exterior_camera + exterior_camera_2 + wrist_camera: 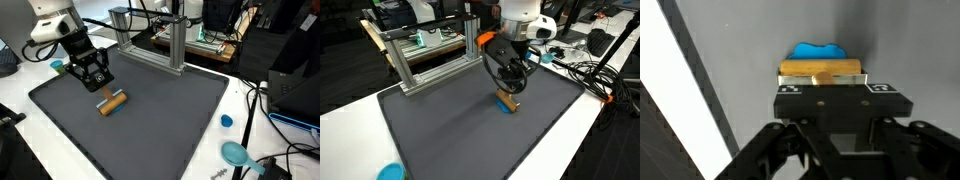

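Observation:
A short wooden roller [113, 101] with a blue piece [101, 96] under it rests low on the dark grey mat [160, 130]. My black gripper [98, 86] stands straight over it, its fingertips down at the roller's handle. In an exterior view the gripper [510, 87] meets the roller [507, 102] from above. The wrist view shows the wooden roller [820, 68] lying crosswise at the fingertips, with the blue piece [818, 50] just beyond it. The jaws look closed in on the roller; the contact itself is hidden by the gripper body.
An aluminium frame [168, 40] stands at the mat's back edge, also in the exterior view [430, 55]. A blue scoop [236, 153] and a small blue cap [227, 121] lie on the white table beside the mat. Cables [582, 72] trail at the table's side.

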Robot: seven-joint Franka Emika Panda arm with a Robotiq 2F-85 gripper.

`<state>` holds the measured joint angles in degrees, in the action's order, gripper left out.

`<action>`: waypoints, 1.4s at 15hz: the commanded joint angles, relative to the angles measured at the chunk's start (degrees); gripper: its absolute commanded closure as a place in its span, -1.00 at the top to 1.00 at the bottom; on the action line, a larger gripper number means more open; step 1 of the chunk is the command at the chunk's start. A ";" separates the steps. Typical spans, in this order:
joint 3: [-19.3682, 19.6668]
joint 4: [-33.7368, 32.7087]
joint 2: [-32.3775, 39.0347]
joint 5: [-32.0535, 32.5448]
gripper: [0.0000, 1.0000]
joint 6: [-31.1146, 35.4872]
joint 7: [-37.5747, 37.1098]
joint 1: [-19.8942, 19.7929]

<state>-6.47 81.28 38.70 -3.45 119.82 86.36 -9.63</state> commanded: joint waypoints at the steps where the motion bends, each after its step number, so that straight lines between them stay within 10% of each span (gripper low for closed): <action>1: -0.33 -0.72 0.76 -1.00 -0.56 -0.90 1.65 -0.18; 21: -1.05 4.54 -4.40 -10.30 -0.56 -0.72 7.86 -1.80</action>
<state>-7.84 82.09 37.35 -12.45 117.40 93.99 -10.78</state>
